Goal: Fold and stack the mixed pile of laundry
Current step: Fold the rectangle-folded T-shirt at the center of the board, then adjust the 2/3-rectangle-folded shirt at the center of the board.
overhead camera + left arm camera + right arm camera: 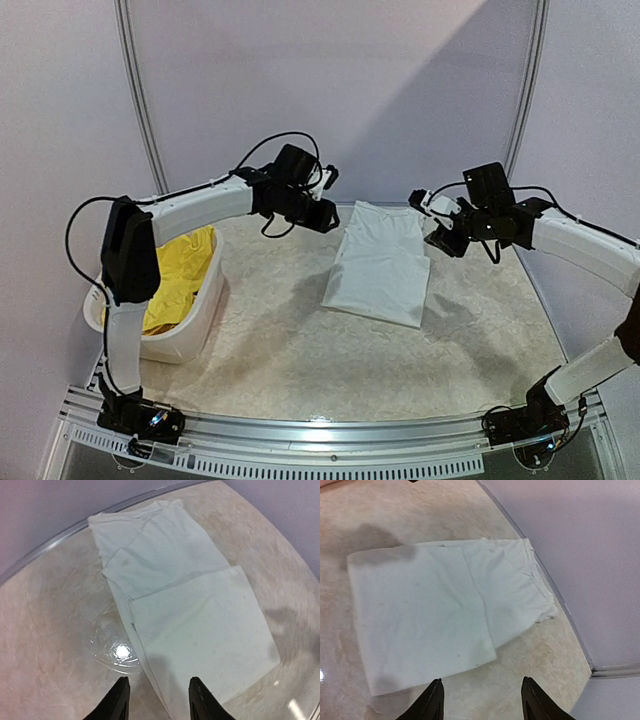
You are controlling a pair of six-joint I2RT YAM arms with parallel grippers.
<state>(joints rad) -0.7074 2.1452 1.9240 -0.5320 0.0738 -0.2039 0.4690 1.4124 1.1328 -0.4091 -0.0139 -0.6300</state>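
- The left fingers (120, 700), two black tips, stand partly spread with nothing clamped between them. Only the shirt's long edge and a strip of bare surface show through their gap.
- The right fingers (432, 700) are also partly spread and hold nothing. Plain surface shows between their tips.
- The white cloth T-shirt (380, 265) lies flat on the pale mottled surface (300, 370), folded into a long narrow shape. In the top view it sits between the two pairs of fingers, just right of the left pair and just left of the right pair.
- From the left fingers, the shirt stretches away ahead. A squarish doubled-over layer lies nearest the tips, and the collar end is farthest from them, close to the surface's curved rim.
- From the right fingers, the shirt lies ahead and mostly to their left. Its near edge is just beyond the tips, the doubled layer is on the left, and the thinner, wrinkled end is on the right, near the foot of the lilac wall (580, 555).
- Neither pair grips the cloth. Soft shadows fall on the doubled layer.
- A bright yellow cloth garment (185, 265) lies heaped in a white plastic basket (205, 310). It is well apart from the left fingers, behind them and to their left, under that arm's elbow.
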